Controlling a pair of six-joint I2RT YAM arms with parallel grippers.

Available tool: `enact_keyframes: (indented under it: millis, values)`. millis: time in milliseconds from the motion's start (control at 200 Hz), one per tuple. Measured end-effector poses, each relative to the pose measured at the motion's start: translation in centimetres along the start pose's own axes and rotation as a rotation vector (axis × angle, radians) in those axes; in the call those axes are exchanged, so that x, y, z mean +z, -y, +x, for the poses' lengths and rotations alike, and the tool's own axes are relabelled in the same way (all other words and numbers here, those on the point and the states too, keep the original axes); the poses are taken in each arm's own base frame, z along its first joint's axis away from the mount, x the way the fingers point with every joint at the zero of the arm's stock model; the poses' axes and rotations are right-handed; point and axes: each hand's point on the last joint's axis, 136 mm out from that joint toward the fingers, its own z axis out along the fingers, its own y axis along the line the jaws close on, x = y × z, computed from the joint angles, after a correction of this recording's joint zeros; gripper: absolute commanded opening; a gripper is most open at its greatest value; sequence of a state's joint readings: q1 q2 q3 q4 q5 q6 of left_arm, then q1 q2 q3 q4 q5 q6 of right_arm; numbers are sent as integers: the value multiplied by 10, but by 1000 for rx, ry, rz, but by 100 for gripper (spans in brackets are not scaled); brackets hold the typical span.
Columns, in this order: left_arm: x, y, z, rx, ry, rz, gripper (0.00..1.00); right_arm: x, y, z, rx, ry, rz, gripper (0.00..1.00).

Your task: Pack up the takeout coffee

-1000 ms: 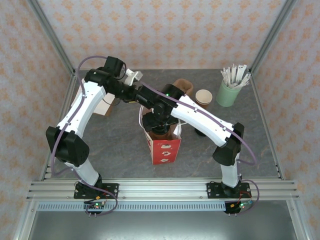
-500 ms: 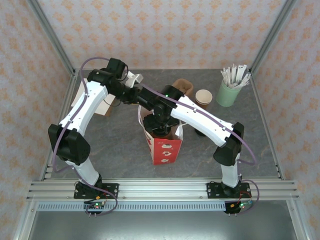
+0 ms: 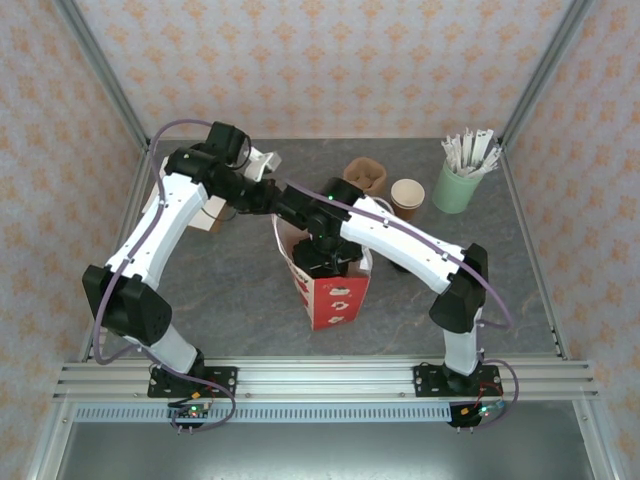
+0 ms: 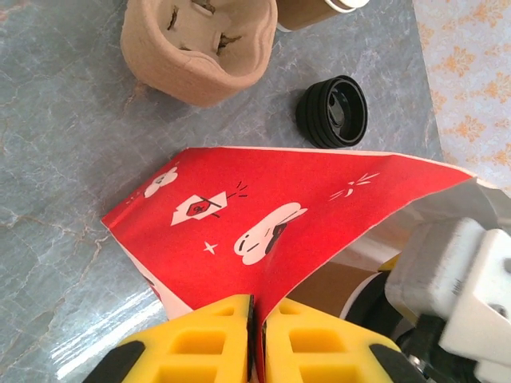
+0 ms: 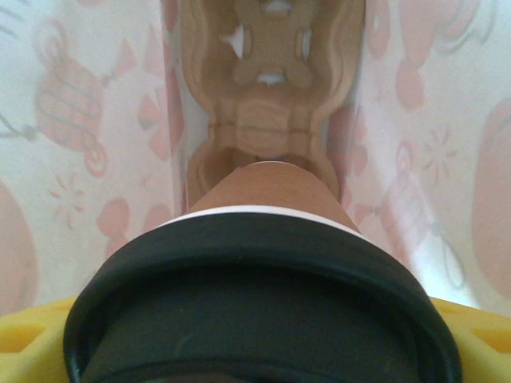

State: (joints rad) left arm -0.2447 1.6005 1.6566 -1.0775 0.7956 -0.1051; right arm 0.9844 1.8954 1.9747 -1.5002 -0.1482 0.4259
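Two holds on my list. Nearest, the right gripper (image 5: 255, 343): jaws set wide around the takeout coffee (image 5: 265, 190), yellow fingers flanking its black lid. The cup hangs inside the red paper bag (image 3: 335, 300), above a pulp carrier (image 5: 271, 72) on the bag floor. I judge the cup light, thin-walled and easily crushed, with a smooth lid that is only pressed on. It is best held just under the rim, upright. Next, the left gripper (image 4: 257, 319): pinched tight on the bag's top edge, where a second ago it stood wide; the bag has shifted slightly. Farther back: black lids (image 4: 333, 112), second carrier (image 4: 200, 48), unlidded cup (image 3: 407, 195), mint cup of stirrers (image 3: 457, 188).
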Motion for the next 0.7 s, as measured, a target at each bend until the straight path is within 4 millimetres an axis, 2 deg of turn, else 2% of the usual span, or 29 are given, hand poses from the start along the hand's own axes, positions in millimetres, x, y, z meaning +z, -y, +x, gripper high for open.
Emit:
enact_keyframes:
  millis: [320, 701]
  values:
    - [-8, 2, 0, 14, 27, -18, 10, 16, 13, 11, 15, -60, 33, 86]
    - [-7, 2, 0, 16, 27, -21, 11, 32, 15, 13, 31, -95, 18, 86]
